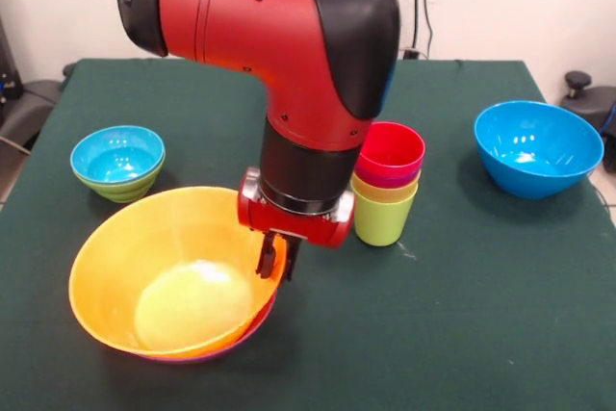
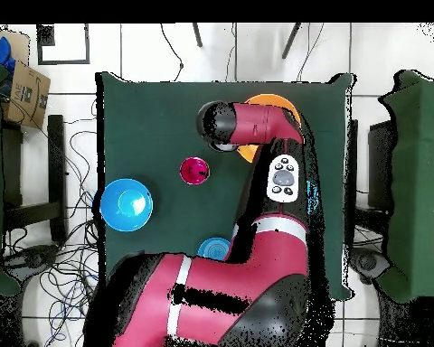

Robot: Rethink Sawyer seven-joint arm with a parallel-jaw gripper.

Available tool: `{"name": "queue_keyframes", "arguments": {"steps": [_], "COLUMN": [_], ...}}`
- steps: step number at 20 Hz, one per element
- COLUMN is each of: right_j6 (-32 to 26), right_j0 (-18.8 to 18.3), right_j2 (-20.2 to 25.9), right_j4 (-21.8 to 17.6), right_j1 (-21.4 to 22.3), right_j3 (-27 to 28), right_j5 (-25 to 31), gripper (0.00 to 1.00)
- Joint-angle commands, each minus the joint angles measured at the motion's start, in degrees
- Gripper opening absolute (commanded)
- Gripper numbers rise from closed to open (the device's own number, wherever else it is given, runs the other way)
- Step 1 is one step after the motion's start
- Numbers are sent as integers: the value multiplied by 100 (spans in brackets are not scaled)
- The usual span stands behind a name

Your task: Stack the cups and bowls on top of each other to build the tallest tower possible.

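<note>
The large glossy yellow-orange plastic bowl [image 1: 173, 276] sits nearest, nested in a wide shallow purple bowl [image 1: 252, 326]. The black gripper [image 1: 274, 259] pinches the yellow-orange bowl's rim, jaws nearly together. Beyond that bowl's right rim stands the tower [image 1: 387, 183] of nested plastic cups, red uppermost, lime green lowest. Behind the yellow-orange bowl a small blue bowl [image 1: 117, 155] rests in a small green bowl [image 1: 123, 187]; far right, a large blue bowl [image 1: 537, 147].
</note>
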State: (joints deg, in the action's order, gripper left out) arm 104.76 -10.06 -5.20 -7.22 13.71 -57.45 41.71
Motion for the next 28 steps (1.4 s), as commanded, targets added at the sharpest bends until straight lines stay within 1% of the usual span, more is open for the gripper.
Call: {"name": "queue_keyframes", "arguments": {"steps": [1, 13, 19, 23, 28], "right_j6": [634, 708, 797, 721, 528], "right_j0": [68, 125, 259, 306, 336], "right_j2": [294, 171, 0, -94, -210], "right_j4": [76, 209, 276, 356, 409], "right_j1": [-46, -51, 238, 460, 883], "right_j3": [-49, -13, -82, -122, -271], "right_j5": [-21, 180, 664, 1107, 1672], "gripper": [0, 0, 0, 0, 0]}}
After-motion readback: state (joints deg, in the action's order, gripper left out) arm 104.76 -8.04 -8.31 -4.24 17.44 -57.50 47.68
